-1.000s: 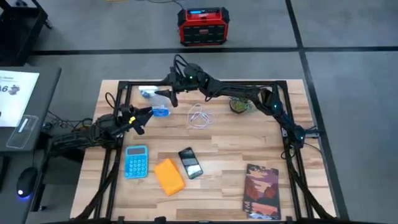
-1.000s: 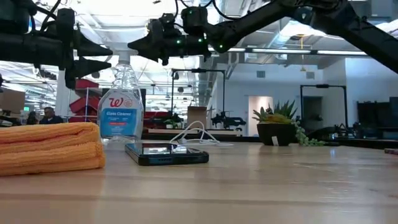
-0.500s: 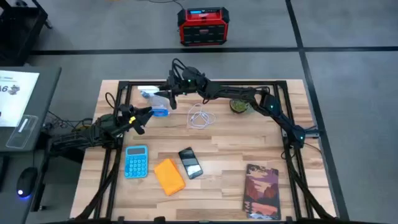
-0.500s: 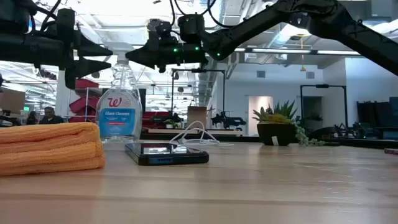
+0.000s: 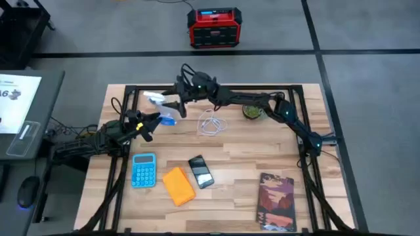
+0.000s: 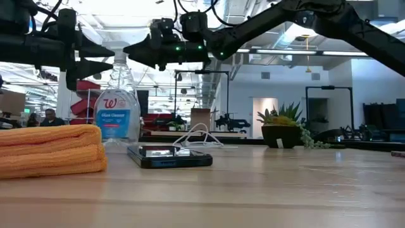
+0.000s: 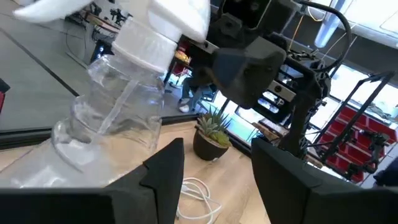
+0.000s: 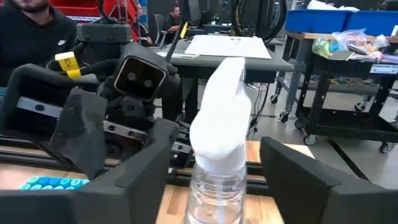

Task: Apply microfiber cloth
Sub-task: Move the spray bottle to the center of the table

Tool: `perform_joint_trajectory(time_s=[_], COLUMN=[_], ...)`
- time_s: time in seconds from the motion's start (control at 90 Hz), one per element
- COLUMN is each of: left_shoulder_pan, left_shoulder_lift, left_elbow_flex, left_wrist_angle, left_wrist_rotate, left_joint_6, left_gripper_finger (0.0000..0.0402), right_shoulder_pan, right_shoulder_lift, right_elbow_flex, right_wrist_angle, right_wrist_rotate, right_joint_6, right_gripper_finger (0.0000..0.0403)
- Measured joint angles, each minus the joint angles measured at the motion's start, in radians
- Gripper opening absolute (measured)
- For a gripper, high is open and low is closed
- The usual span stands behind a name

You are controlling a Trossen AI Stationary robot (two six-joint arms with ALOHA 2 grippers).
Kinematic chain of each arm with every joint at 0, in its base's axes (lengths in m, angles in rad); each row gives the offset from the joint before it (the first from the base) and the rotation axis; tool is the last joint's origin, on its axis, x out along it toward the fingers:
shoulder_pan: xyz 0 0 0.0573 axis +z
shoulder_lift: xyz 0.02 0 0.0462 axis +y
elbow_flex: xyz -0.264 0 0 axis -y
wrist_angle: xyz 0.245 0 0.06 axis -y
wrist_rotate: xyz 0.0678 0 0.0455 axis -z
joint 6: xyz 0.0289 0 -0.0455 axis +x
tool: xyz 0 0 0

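Observation:
The orange-yellow microfiber cloth (image 5: 178,185) (image 6: 50,149) lies folded on the table near the front edge, beside a black smartphone (image 5: 201,172). No gripper is near it. At the far left stands a clear spray bottle (image 5: 163,110) (image 6: 116,107) with a white sprayer head (image 8: 219,121). My right gripper (image 5: 176,105) (image 8: 221,180) is open, with a finger on either side of that head. My left gripper (image 5: 149,124) (image 7: 214,180) is open and hangs beside the bottle's body (image 7: 109,121), which is outside its fingers. My right gripper comes level from the table's right, its open fingers (image 8: 140,171) standing on either side of the bottle's sprayer head. I cannot tell whether a finger touches it. The bottle stands upright on the table.
A blue calculator (image 5: 144,170) lies left of the cloth and a dark reddish book (image 5: 277,202) at the front right. A white cable (image 5: 210,122) and a small potted plant (image 5: 252,110) sit toward the far side. A red device (image 5: 213,27) stands on the floor beyond.
My right gripper has moved toward the table's left and down, bringing its open fingers around the bottle's sprayer head. The bottle has shifted a little toward the table's left and turned about its upright axis. It is still standing.

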Motion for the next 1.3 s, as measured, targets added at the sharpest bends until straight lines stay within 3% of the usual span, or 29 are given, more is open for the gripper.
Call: perform_joint_trajectory(time_s=[0.222,0.456,0.6,0.844,1.211,1.3], left_shoulder_pan=[0.0,0.0,0.0,0.0,0.0,0.0], left_shoulder_lift=[0.0,0.0,0.0,0.0,0.0,0.0], left_elbow_flex=[0.0,0.0,0.0,0.0,0.0,0.0], left_wrist_angle=[-0.001,-0.001,-0.001,-0.001,0.0,-0.001], left_wrist_rotate=[0.0,0.0,0.0,-0.001,-0.002,-0.002], left_joint_6=[0.0,0.0,0.0,0.0,0.0,0.0], left_gripper_finger=[0.0162,0.0162,0.0162,0.0162,0.0162,0.0162], right_shoulder_pan=[0.009,0.033,0.036,0.034,0.034,0.032], right_shoulder_lift=[0.0,-0.001,-0.002,-0.002,-0.002,-0.002], right_elbow_flex=[0.0,0.0,0.0,0.0,0.0,0.0], right_wrist_angle=[0.009,0.028,0.034,0.04,0.038,0.038], right_wrist_rotate=[0.101,0.133,0.166,0.169,0.168,0.168], right_joint_6=[0.001,-0.023,-0.025,-0.019,0.022,0.026], right_gripper_finger=[0.0254,0.0223,0.0185,0.0085,0.0005,0.0003])
